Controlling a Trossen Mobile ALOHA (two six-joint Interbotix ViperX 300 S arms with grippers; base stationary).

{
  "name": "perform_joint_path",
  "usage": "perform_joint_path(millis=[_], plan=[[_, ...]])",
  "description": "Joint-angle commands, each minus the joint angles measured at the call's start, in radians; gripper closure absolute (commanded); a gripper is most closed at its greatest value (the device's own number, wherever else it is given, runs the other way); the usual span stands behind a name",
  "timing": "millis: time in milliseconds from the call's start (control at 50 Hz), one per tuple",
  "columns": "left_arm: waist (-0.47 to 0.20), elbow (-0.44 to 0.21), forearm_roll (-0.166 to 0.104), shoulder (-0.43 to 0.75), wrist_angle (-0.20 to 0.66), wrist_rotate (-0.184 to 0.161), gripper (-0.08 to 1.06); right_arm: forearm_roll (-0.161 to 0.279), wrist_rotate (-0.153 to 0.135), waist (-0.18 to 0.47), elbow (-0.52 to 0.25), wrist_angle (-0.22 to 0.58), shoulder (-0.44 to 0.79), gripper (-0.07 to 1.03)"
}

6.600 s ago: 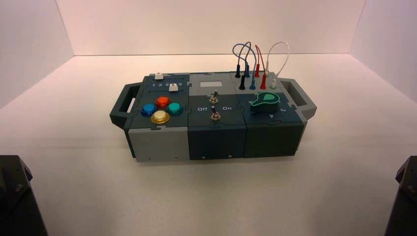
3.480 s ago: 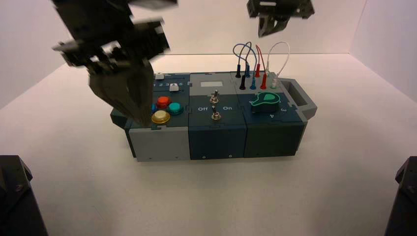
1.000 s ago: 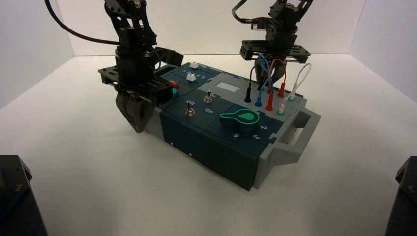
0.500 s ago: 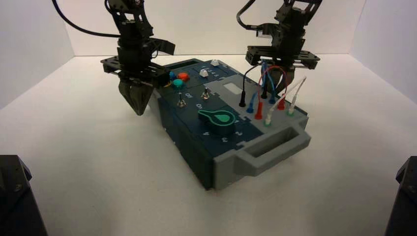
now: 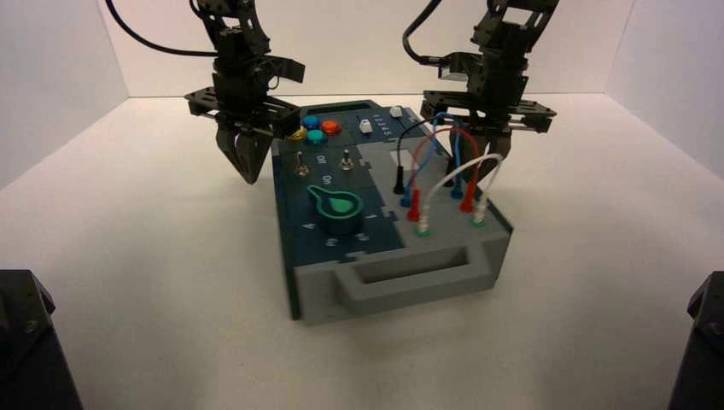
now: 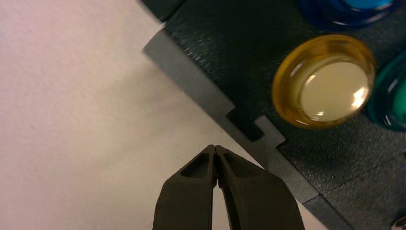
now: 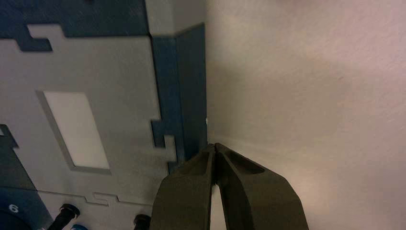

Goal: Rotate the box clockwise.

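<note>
The long teal-and-grey box (image 5: 341,256) now lies lengthwise, one grey end handle (image 5: 410,278) toward me and the coloured dome buttons (image 5: 314,131) at the far end. My left gripper (image 5: 248,173) is shut and empty, tips down beside the box's left long side near the yellow button (image 6: 325,81); the box edge (image 6: 201,86) lies next to its tips (image 6: 215,149). My right gripper (image 5: 488,175) is shut and empty, down along the box's right side behind the looped plug wires (image 5: 444,162); its tips (image 7: 213,146) sit at the box's side edge (image 7: 191,96).
The green knob (image 5: 337,209) and two toggle switches (image 5: 324,161) sit on the box top. White floor with white walls lies all round. Dark arm bases stand at the near left (image 5: 30,350) and near right (image 5: 700,342) corners.
The box has swung clockwise from lying crosswise to nearly lengthwise, its right handle now facing me. Both arms came down from parked, shut, and moved with the box's far part.
</note>
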Motion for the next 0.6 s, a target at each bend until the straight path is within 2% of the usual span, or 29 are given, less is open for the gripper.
perform_joint_path(millis=[20, 200, 380, 600], plan=[[-0.061, -0.067, -0.015, -0.005, -0.046, 0.012, 1.01, 0.066, -0.005, 0.184, -0.015, -0.012, -0.037, 0.99], [-0.037, -0.054, -0.015, -0.023, -0.046, 0.015, 1.01, 0.058, -0.005, 0.156, 0.014, -0.054, -0.037, 0.99], [0.003, -0.011, -0.014, -0.101, -0.051, 0.025, 1.01, 0.026, -0.005, 0.118, 0.04, -0.087, -0.057, 0.99], [0.008, 0.018, -0.014, -0.193, -0.051, 0.025, 1.01, -0.023, -0.005, 0.08, 0.028, -0.089, -0.084, 0.99]])
